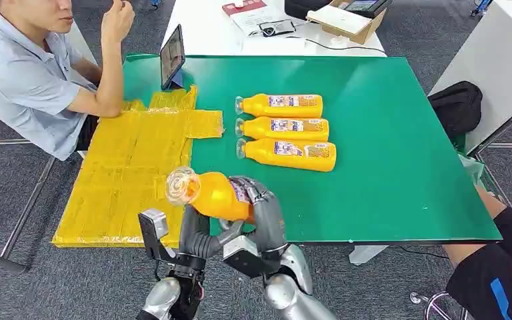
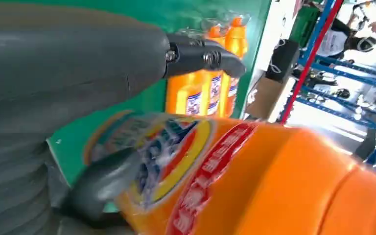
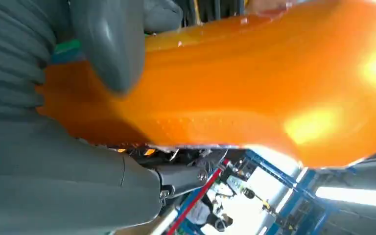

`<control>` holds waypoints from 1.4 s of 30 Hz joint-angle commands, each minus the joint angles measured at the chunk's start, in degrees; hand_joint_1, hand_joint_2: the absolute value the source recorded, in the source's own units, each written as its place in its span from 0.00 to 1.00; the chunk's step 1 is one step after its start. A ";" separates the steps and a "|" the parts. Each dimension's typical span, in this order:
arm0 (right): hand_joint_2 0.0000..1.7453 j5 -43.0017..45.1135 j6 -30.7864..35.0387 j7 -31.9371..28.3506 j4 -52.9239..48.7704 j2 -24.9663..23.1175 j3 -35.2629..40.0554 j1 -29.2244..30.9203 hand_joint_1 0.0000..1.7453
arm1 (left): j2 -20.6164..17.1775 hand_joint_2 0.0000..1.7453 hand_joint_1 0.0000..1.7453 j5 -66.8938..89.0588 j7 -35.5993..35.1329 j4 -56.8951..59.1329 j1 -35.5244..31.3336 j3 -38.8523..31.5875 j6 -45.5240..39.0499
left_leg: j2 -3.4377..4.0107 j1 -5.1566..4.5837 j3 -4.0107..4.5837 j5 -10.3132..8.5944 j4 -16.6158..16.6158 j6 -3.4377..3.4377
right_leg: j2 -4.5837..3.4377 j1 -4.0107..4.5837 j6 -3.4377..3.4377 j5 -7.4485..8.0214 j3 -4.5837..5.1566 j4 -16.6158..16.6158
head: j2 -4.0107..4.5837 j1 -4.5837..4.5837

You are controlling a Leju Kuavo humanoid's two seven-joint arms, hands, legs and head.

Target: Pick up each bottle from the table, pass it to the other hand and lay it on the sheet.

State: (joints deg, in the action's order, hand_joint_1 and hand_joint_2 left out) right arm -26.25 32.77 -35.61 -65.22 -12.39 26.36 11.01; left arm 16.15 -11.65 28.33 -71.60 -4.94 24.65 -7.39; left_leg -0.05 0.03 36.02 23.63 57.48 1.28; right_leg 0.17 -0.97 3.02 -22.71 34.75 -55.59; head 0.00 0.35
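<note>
Head view, far left: a seated person in a grey shirt (image 1: 27, 73) leans an elbow on the table edge, one hand raised near the face. Beside the elbow, the yellow sheet (image 1: 127, 180) covers the left end of the green table (image 1: 387, 167) and overhangs its near edge; no bottle lies on it. A tablet (image 1: 172, 57) stands propped at the sheet's far corner.

Near edge, centre: the held orange bottle (image 1: 215, 195) is raised off the table between both hands, clear cap pointing left and toward the sheet. The left hand (image 1: 197, 233) is under its body; the left wrist view shows the thumb pressed on the label and a dark finger arched over the bottle, so the grasp is closed on it. The right hand (image 1: 263, 220) wraps the label end from the right; the right wrist view shows the thumb lying across the orange body, also grasping.

Table centre: three orange bottles (image 1: 283, 127) lie side by side in a row, caps to the left, touching or nearly so.

Right: a black bag (image 1: 457, 107) past the table's edge; another person's leg (image 1: 500, 273) in the near corner.
</note>
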 commanded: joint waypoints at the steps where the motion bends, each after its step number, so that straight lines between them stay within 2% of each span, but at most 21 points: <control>1: 1.00 0.36 0.58 -1.00 5.05 0.69 6.70 0.83 1.00 | 0.23 1.00 0.00 -3.75 -0.16 -0.60 -2.53 -2.01 0.76 | 0.02 0.06 -0.18 0.08 0.01 -0.05 | -0.02 0.07 -0.09 -0.05 -0.21 0.04 | 0.00 -0.04; 9: 1.00 1.71 1.05 -1.59 11.18 0.11 8.03 2.67 1.00 | -1.40 1.00 0.00 -5.96 0.75 -4.96 -2.07 0.86 4.91 | 0.01 0.00 -0.24 0.07 -0.04 -0.07 | -0.01 0.04 -0.11 -0.06 -0.24 0.05 | 0.00 0.00; 15: 1.00 2.10 0.39 -1.18 13.52 -0.22 7.59 3.41 1.00 | -2.19 1.00 0.00 -5.64 1.16 -5.05 -2.09 2.05 6.86 | 0.03 0.02 -0.18 0.06 -0.03 -0.04 | -0.02 0.05 -0.07 -0.03 -0.17 0.06 | 0.00 -0.02; 16: 1.00 2.23 0.13 -1.10 14.31 -0.33 7.44 3.69 1.00 | -2.27 1.00 0.00 -5.59 1.38 -5.06 -2.11 2.26 7.37 | 0.07 0.04 -0.37 0.14 -0.03 -0.08 | -0.07 0.07 -0.13 -0.11 -0.35 0.06 | 0.00 0.00; 19: 1.00 2.72 -1.22 -0.53 16.50 -0.58 6.61 4.34 1.00 | -2.40 1.00 0.00 -5.14 1.68 -4.81 -2.18 2.30 7.77 | -0.05 -0.01 -0.14 0.02 -0.04 -0.04 | 0.06 0.01 -0.06 -0.04 -0.14 0.05 | 0.00 0.00; 22: 1.00 2.15 -2.08 -0.63 17.36 -0.62 7.16 4.52 1.00 | -1.98 1.00 0.02 -5.31 1.13 -2.83 -2.96 1.63 7.31 | -0.03 0.03 -0.36 0.11 -0.04 -0.09 | 0.04 0.05 -0.14 -0.12 -0.36 0.06 | 0.00 -0.02; 23: 1.00 1.50 -2.26 -0.76 17.48 -0.58 7.73 4.58 1.00 | -1.94 1.00 0.93 -5.09 0.94 -1.78 -3.51 1.64 7.11 | -0.05 0.03 -0.25 0.06 -0.04 -0.07 | 0.06 0.06 -0.11 -0.07 -0.27 0.07 | 0.00 0.00; 24: 1.00 1.26 -2.29 -0.80 17.54 -0.58 7.96 4.59 1.00 | -1.96 1.00 1.00 -4.98 0.76 -1.21 -3.80 1.77 7.09 | -0.10 0.05 -0.39 0.11 -0.03 -0.10 | 0.11 0.08 -0.15 -0.14 -0.41 0.05 | 0.00 -0.02; 29: 1.00 0.88 -1.86 -0.63 17.15 -0.61 8.16 4.52 1.00 | -2.12 1.00 1.00 -4.24 -0.37 0.53 -4.45 2.39 7.01 | -0.10 0.02 -0.24 0.06 -0.04 -0.06 | 0.11 0.05 -0.10 -0.08 -0.26 0.07 | 0.00 -0.02; 30: 1.00 0.86 -1.49 -0.61 16.79 -0.62 8.08 4.49 0.71 | -2.16 1.00 1.00 -3.79 -0.71 1.20 -4.66 2.67 6.89 | -0.12 0.02 -0.27 0.06 -0.06 -0.07 | 0.14 0.05 -0.10 -0.10 -0.28 0.08 | 0.00 -0.02; 31: 1.00 1.28 -1.37 -0.50 16.21 -0.71 7.79 4.39 0.08 | -1.94 1.00 1.00 -3.76 -0.73 1.83 -4.77 2.55 6.83 | -0.11 0.03 -0.33 0.09 -0.05 -0.08 | 0.13 0.05 -0.12 -0.13 -0.35 0.07 | 0.00 0.00; 32: 1.00 1.98 -0.88 -0.56 15.38 -0.95 7.19 4.18 0.00 | -1.79 1.00 1.00 -4.11 -1.38 2.45 -4.92 2.47 7.08 | -0.11 0.01 -0.27 0.06 -0.05 -0.06 | 0.13 0.04 -0.10 -0.10 -0.28 0.06 | 0.00 -0.02; 34: 1.00 3.17 0.20 -0.69 12.73 -1.21 6.39 3.50 0.00 | -1.31 1.00 1.00 -5.41 -2.27 3.10 -4.97 1.78 7.29 | -0.10 0.00 -0.31 0.09 -0.03 -0.07 | 0.12 0.03 -0.12 -0.13 -0.30 0.03 | 0.00 0.00; 35: 0.00 3.44 0.48 -0.74 11.88 -1.23 6.24 3.26 0.00 | -1.04 1.00 1.00 -6.06 -2.52 3.21 -4.96 1.31 7.13 | -0.09 0.01 -0.14 0.04 -0.01 -0.05 | 0.10 0.03 -0.08 -0.06 -0.14 0.03 | 0.00 -0.04; 39: 0.00 3.66 5.01 -2.73 5.36 -0.81 6.37 0.71 0.00 | 0.65 1.00 1.00 -12.21 -4.21 3.68 -6.05 -3.18 4.66 | -0.10 0.04 -0.26 0.13 0.05 -0.09 | 0.11 0.07 -0.14 -0.16 -0.28 -0.02 | 0.00 0.00; 41: 0.00 3.69 5.07 -2.68 5.05 -0.73 6.53 0.57 0.00 | 0.55 1.00 1.00 -12.33 -4.27 3.63 -6.23 -3.27 4.59 | -0.05 0.01 -0.06 0.04 0.02 -0.05 | 0.07 0.04 -0.08 -0.05 -0.07 0.01 | 0.00 -0.04; 42: 0.00 3.69 5.07 -2.68 5.05 -0.73 6.53 0.57 0.00 | 0.55 1.00 1.00 -12.33 -4.27 3.63 -6.23 -3.27 4.59 | -0.07 0.03 -0.23 0.12 0.04 -0.08 | 0.08 0.06 -0.13 -0.14 -0.23 -0.02 | 0.00 0.00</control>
State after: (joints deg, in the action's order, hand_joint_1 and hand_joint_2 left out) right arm -22.58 36.57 -37.07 -55.85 -13.33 31.26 13.37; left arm 15.58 -21.91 24.92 -72.87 -6.51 23.56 -1.73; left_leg -0.02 -0.02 36.03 23.63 57.49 1.29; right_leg 0.15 -0.99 3.03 -22.70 34.80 -55.59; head 0.00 0.35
